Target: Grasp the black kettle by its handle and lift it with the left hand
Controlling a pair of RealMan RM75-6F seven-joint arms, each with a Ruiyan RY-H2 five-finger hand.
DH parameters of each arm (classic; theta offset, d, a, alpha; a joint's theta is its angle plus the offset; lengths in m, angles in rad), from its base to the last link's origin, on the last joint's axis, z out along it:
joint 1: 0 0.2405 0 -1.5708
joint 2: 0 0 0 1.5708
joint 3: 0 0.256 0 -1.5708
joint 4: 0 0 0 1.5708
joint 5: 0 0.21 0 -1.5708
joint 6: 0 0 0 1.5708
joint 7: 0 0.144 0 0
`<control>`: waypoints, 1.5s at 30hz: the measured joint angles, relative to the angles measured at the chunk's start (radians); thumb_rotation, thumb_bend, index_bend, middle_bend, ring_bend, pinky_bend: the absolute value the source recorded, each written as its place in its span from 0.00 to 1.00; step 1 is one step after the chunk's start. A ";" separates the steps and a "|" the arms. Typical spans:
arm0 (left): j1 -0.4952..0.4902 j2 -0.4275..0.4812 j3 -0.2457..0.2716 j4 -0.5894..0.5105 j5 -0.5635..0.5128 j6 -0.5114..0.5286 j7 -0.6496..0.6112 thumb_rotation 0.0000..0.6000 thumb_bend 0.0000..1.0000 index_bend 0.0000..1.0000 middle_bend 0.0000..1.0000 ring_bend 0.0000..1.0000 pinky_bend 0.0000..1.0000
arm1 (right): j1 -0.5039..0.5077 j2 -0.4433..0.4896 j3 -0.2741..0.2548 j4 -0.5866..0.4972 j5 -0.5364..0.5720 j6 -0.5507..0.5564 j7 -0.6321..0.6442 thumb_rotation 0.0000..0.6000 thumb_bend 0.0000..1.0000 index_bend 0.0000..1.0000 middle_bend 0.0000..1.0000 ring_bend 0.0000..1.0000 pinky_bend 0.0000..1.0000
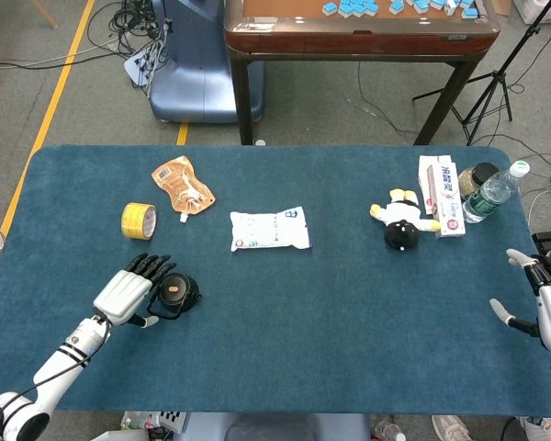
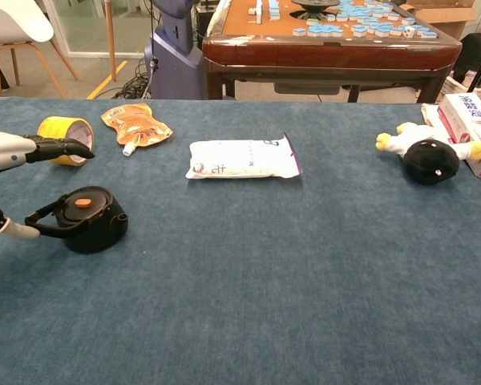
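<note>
Our left hand's fingers (image 2: 60, 149) reach out straight above and beyond the black kettle (image 2: 90, 219), while the thumb (image 2: 18, 230) lies low on the near side, its tip at the loop of the handle (image 2: 45, 218). The left hand (image 1: 129, 294) is thus spread around the handle's end without closing on it; we judge nothing is held yet. In the head view the dark fingers fan out just left of the kettle's lid, touching or nearly touching its rim; we cannot tell which.

The kettle stands upright on the blue table mat (image 1: 349, 322), at the near left, with the yellow tape roll (image 1: 139, 220) farther back and the orange pouch (image 1: 181, 185) beyond that. The white packet (image 1: 270, 230) lies toward the middle.

We take the step in hand to be the reach and closing on the handle, with the lift not yet begun. Next we would need to bring fingers and thumb together around the handle loop, then raise it straight so the kettle does not swing.

Our right hand (image 1: 544, 308) waits at the near right edge, fingers apart and holding nothing.
</note>
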 measured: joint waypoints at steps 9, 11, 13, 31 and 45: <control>-0.035 -0.023 -0.036 0.072 -0.055 -0.030 -0.042 1.00 0.15 0.00 0.00 0.00 0.00 | 0.000 -0.008 0.002 0.008 0.012 -0.007 0.000 1.00 0.21 0.21 0.32 0.20 0.26; -0.035 -0.020 -0.036 0.072 -0.058 -0.027 -0.035 1.00 0.15 0.00 0.00 0.00 0.00 | 0.001 -0.009 0.002 0.009 0.013 -0.008 0.000 1.00 0.21 0.21 0.32 0.20 0.26; -0.031 -0.015 -0.032 0.066 -0.057 -0.017 -0.028 1.00 0.15 0.00 0.00 0.00 0.00 | 0.001 -0.010 0.001 0.010 0.011 -0.009 0.000 1.00 0.21 0.21 0.32 0.20 0.26; 0.031 0.022 0.063 -0.023 0.138 0.147 0.004 1.00 0.15 0.32 0.22 0.20 0.01 | 0.003 0.006 0.002 -0.008 -0.008 0.002 0.004 1.00 0.21 0.21 0.32 0.20 0.26; 0.012 -0.001 0.069 -0.059 0.116 0.094 0.094 1.00 0.15 0.36 0.31 0.26 0.01 | -0.010 0.033 0.008 -0.023 -0.007 0.026 0.014 1.00 0.21 0.21 0.32 0.20 0.26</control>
